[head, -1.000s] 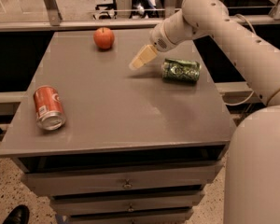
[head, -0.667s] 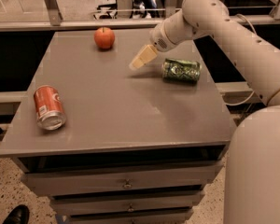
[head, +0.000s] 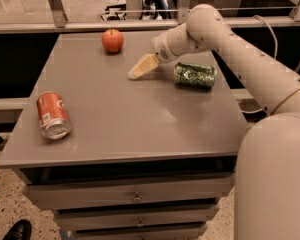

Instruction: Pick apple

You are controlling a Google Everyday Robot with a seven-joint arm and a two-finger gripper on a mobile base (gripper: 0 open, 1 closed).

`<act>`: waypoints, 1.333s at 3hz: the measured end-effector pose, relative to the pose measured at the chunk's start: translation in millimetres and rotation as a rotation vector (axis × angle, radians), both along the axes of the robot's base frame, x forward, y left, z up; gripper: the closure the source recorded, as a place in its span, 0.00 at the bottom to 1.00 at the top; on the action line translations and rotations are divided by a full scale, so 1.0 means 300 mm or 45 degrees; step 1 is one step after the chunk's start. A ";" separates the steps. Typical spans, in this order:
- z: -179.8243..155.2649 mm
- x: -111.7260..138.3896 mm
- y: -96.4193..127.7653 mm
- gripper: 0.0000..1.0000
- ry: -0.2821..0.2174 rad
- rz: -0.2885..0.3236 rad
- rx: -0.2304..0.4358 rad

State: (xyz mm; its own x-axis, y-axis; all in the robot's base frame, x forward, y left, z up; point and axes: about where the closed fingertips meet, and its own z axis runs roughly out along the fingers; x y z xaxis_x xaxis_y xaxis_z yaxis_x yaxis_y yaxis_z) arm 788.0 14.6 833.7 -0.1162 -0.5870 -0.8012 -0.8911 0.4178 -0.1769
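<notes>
The apple [head: 112, 40], small, round and orange-red, sits upright near the far edge of the grey table [head: 140, 109], left of centre. My gripper [head: 141, 67] hangs low over the table, to the right of the apple and a little nearer to me, pointing down and left. It is apart from the apple and holds nothing that I can see. The white arm reaches in from the right.
A green can [head: 194, 75] lies on its side just right of the gripper. An orange-red soda can [head: 52, 115] lies on its side near the table's front left. Drawers sit under the tabletop. A railing runs behind the table.
The gripper has shifted slightly left and down, toward the apple. The apple and both cans have not moved.
</notes>
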 end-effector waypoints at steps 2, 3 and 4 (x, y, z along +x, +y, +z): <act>0.079 0.136 0.078 0.00 -0.095 -0.046 0.148; 0.129 0.181 0.088 0.00 -0.116 -0.071 0.193; 0.106 0.209 0.137 0.00 -0.074 -0.091 0.243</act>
